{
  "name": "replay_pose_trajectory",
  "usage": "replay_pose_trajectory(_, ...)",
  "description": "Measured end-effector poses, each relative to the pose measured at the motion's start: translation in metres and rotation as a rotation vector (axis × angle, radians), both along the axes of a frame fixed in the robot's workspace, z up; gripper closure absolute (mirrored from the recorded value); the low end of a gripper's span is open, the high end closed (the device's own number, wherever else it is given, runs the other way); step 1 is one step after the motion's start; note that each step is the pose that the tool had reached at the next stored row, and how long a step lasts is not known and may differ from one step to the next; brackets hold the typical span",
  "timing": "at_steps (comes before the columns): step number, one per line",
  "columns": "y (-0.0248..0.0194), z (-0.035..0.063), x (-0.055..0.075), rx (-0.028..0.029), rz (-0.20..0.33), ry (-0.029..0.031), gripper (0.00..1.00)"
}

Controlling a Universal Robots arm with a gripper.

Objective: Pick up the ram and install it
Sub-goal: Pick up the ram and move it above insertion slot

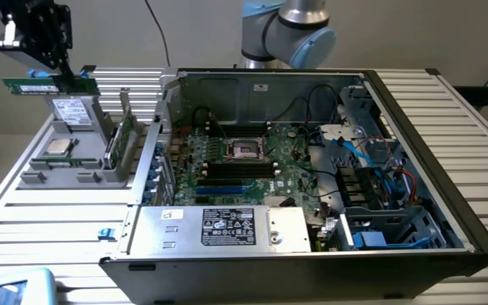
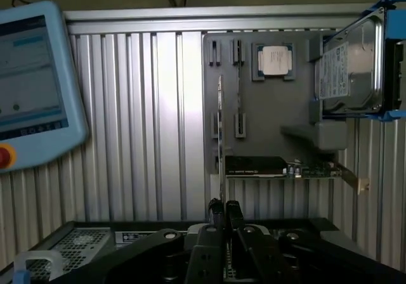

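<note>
Right, exterior view first. The hand point(image 1: 61, 75) is high at the exterior view's left, clamped on the ram point(image 1: 45, 84). The ram is level and in the air, just above the hard drive point(image 1: 74, 111) that stands in the grey fixture tray point(image 1: 36, 178). One ram, gripped nearer its end on the exterior view's right.

The tray also holds one processor chip point(image 1: 58, 147) lying flat and one expansion card point(image 1: 124, 141) standing on edge. The tray sits on the ribbed metal counter point(image 1: 58, 222), beside the open PC case point(image 1: 261, 95).

Inside the case are the motherboard point(image 1: 227, 185), one CPU socket point(image 1: 246, 150) and a row of black memory slots point(image 1: 239, 169); I can't count the slots. One power supply point(image 1: 218, 229) has a black label with white print and logos, too small to read. The hard drive's white label is just as unreadable.

Wrist view: two fingers point(image 2: 232, 209) stand close together with a thin strip edge-on between them. That strip looks like the ram, but I can't be sure. Beyond it are the same tray, chip, card and drive in a blue caddy. One blue teach pendant point(image 2: 32, 75) has a lit screen, text not legible, and a red button.
</note>
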State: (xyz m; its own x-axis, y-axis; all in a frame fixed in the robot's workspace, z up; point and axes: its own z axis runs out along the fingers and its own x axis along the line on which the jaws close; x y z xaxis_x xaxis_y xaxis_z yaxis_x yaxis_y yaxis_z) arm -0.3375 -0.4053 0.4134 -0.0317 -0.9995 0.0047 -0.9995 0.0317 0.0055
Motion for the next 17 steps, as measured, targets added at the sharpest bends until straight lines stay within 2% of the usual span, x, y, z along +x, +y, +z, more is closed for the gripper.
replay_pose_trajectory(8,-0.0007,0.0029,0.025,0.0010,0.000,0.0286,0.86)
replay_pose_trajectory(17,-0.0008,0.0029,0.066,0.0012,0.000,0.0403,0.86)
